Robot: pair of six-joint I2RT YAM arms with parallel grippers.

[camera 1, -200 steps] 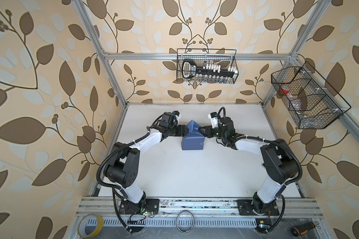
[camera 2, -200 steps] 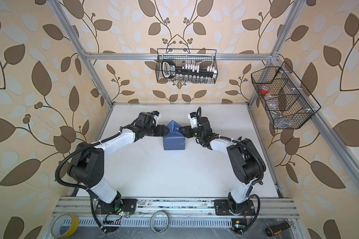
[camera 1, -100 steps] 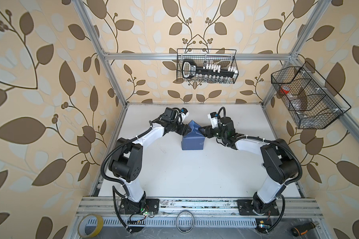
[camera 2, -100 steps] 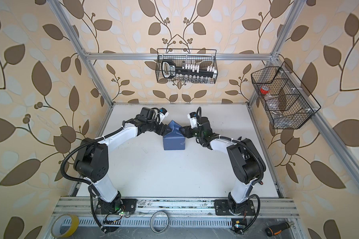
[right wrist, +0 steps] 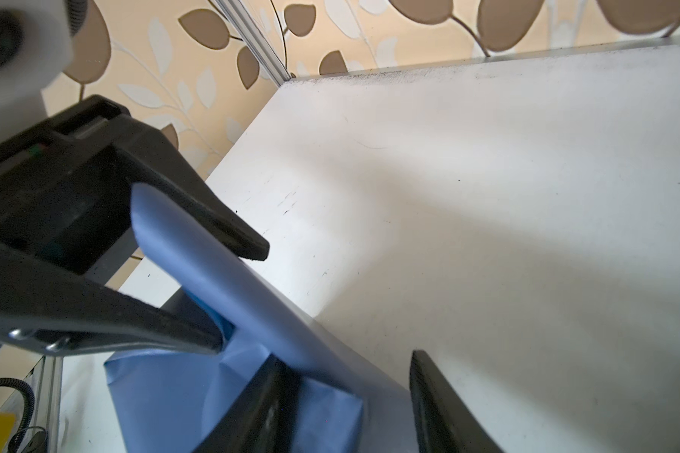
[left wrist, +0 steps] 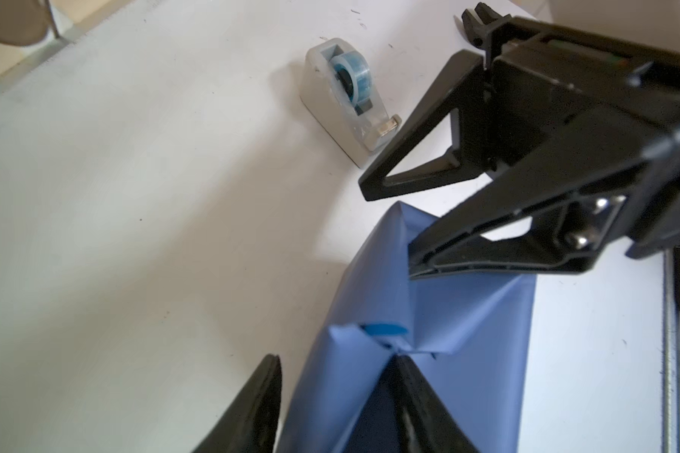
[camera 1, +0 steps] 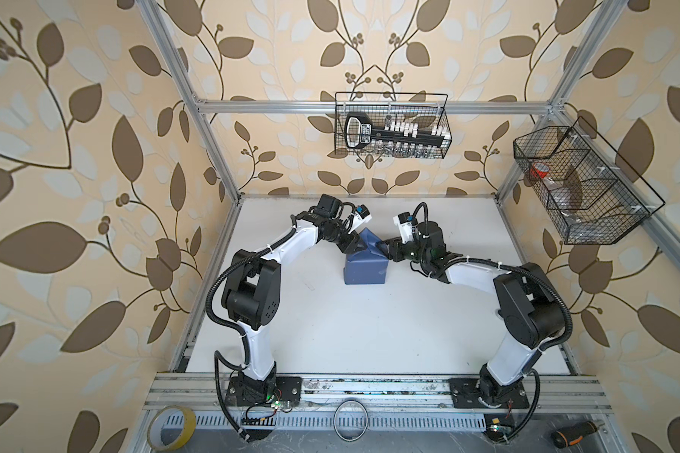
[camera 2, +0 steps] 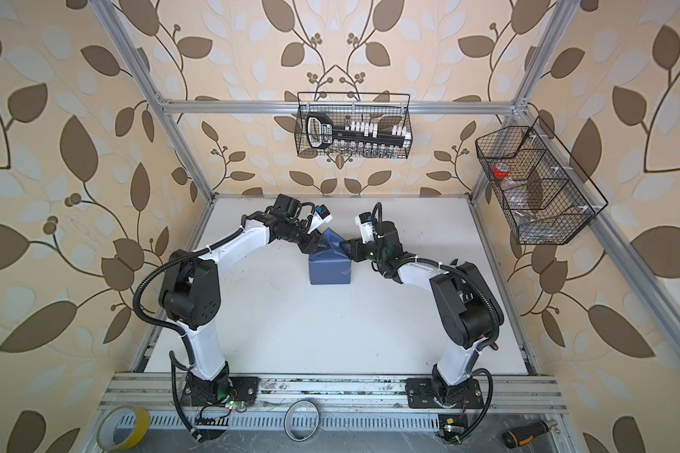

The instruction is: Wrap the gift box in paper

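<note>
The paper, slate blue, is folded over the gift box, which is hidden under it. At the parcel's far end a flap stands up in a peak. My left gripper is open and straddles this raised fold from the left; the right wrist view shows the paper passing between its fingers. From the right, my right gripper is open over the same end. One of its fingers rests on the paper. A bit of blue tape sits on a fold.
A grey tape dispenser stands on the white table to the right of the parcel. Wire baskets hang on the back wall and the right wall. A yellow tape roll, a ring and a screwdriver lie by the front rail.
My left gripper has swung from the parcel's left side up to its far end, and its jaws have narrowed around the raised flap. The right gripper has hardly moved.
</note>
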